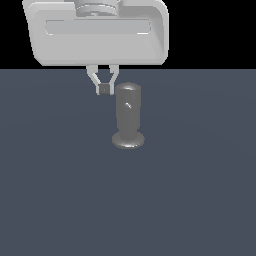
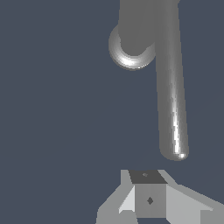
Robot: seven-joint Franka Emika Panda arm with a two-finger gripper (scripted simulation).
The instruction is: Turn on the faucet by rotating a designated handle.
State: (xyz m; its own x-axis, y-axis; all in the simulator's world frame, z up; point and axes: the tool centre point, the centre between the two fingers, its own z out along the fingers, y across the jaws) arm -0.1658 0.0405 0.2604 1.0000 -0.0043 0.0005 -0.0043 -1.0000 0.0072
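The faucet — a dull grey metallic cylinder with a rounded top and flared disc base — is seen standing upright just beside the claw, on the exterior view's right. The handle — a thin straight grey rod — is shown ending in a rounded tip near the claw's fingertips.

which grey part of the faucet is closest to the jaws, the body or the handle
The handle: the thin rod whose rounded tip ends just short of the gripper. The thick upright body stands farther off.
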